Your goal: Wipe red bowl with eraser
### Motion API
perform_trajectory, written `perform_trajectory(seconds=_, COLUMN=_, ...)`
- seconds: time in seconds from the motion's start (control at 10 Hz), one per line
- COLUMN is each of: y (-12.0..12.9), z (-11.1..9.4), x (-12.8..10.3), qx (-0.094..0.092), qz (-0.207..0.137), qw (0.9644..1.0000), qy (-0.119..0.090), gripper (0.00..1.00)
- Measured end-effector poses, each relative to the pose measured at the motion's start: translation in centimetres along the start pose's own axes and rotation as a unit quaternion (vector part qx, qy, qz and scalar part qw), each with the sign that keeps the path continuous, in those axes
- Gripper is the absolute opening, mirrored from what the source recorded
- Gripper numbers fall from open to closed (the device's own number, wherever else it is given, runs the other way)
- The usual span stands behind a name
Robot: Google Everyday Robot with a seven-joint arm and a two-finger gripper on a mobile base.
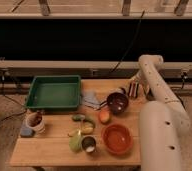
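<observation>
Table (49, 148) wooden, dark wall (79, 45) behind; hand (134, 89) above far edge

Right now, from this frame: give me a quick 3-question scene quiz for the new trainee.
1. True or false: the red bowl sits inside the green tray.
2. Where is the tool? A) at the back right of the table, beside the maroon bowl; B) over the red bowl; C) over the green tray.
3. What lies between the green tray and the maroon bowl?

Key: 1) False; it stands on the table near the front right. 2) A. 3) The blue-grey cloth.
</observation>
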Motion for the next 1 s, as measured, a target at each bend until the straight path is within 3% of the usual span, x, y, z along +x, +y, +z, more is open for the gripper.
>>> perform_trajectory(seconds=0.7, y=-1.1, z=1.0, x=-3.4, qx=0.002, qz=-0.022, qw=0.9993, qy=-0.031, gripper=0.8)
perform_trajectory(seconds=0.9, y=-1.5, z=1.3, x=-3.9, qx=0.0, qz=-0.03, qw=0.999, qy=-0.033, gripper=0.72)
perform_trajectory(seconds=1.0, y=-1.6, z=1.4, x=-4.0, qx=-0.001, qz=-0.031, qw=0.999, qy=-0.033, gripper=0.62)
